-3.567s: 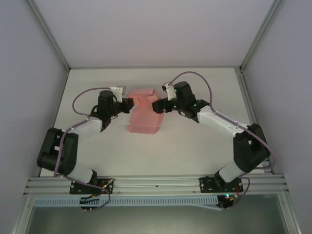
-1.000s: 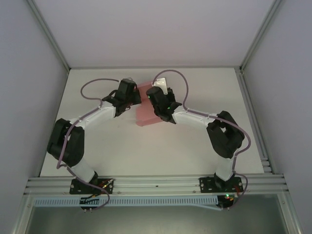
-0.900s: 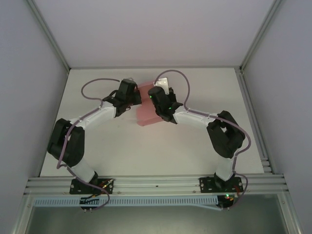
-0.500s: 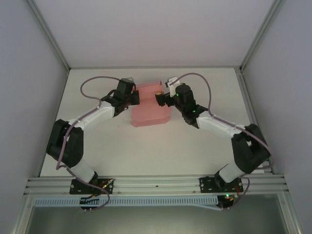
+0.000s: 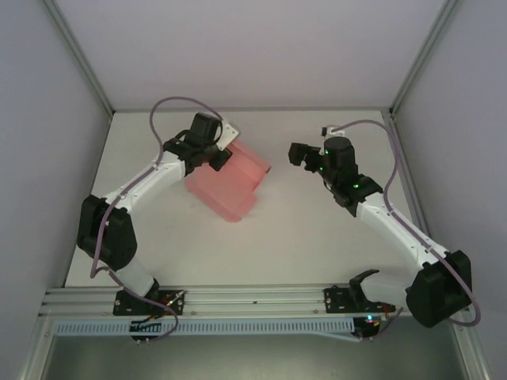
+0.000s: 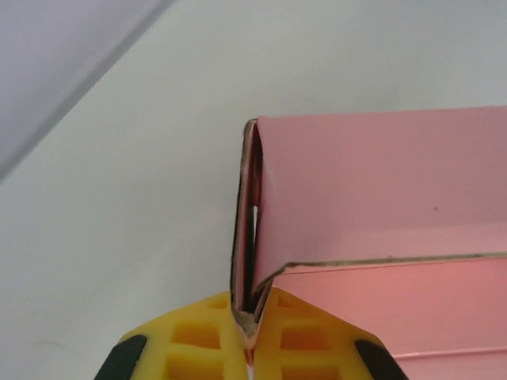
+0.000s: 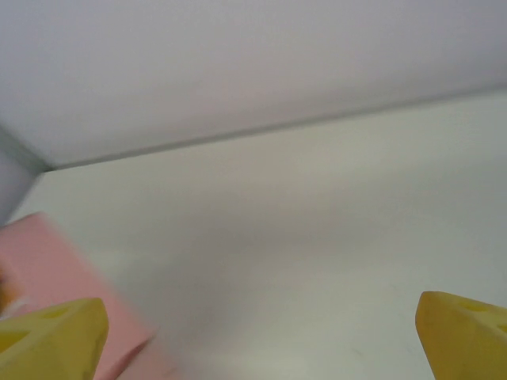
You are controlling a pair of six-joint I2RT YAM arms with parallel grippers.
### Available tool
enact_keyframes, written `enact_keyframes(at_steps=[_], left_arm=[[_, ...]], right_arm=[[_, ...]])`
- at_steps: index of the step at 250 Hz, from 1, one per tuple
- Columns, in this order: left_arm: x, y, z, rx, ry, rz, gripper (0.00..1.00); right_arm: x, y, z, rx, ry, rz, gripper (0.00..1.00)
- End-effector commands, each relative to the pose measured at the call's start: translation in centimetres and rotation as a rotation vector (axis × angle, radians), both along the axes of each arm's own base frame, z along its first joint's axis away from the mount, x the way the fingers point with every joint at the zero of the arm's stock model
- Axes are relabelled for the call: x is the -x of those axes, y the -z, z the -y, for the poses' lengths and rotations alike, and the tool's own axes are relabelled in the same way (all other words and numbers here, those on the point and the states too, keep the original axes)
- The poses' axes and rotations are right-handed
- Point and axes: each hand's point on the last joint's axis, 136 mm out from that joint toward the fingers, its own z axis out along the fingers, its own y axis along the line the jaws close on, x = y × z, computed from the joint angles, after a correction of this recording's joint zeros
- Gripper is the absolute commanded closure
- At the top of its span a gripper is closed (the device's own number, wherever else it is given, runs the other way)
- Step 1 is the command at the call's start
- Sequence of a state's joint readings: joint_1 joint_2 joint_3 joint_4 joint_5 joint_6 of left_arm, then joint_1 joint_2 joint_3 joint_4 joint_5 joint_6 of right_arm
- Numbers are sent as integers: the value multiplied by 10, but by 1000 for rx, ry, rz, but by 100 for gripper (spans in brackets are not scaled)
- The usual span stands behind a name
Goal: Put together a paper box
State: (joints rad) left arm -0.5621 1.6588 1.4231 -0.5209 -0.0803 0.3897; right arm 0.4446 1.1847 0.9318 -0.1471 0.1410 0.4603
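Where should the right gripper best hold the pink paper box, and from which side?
Probably its free right end, from the right: the pink paper box is thin card, the left gripper is shut on its opposite folded edge, and the right gripper faces that end.

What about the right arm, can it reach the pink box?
Probably yes: the open right tool faces the paper box across the table, nothing between them; the left tool pinches one edge.
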Motion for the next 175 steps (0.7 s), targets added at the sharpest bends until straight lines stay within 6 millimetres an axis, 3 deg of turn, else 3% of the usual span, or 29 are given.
enact_keyframes(at_steps=[1, 61, 126, 160, 175], left_arm=[[34, 29, -6, -420, 318, -57, 100], [31, 59, 5, -733, 435, -86, 100], [31, 99, 42, -819, 515, -105, 100], [28, 104, 51, -802, 521, -93, 82], [28, 101, 53, -790, 517, -88, 67]], right_arm=[[31, 38, 23, 36, 87, -163, 0], [55, 55, 45, 67, 133, -200, 0], [63, 64, 52, 88, 148, -222, 0], [64, 69, 53, 95, 148, -230, 0], [63, 69, 53, 96, 145, -226, 0]])
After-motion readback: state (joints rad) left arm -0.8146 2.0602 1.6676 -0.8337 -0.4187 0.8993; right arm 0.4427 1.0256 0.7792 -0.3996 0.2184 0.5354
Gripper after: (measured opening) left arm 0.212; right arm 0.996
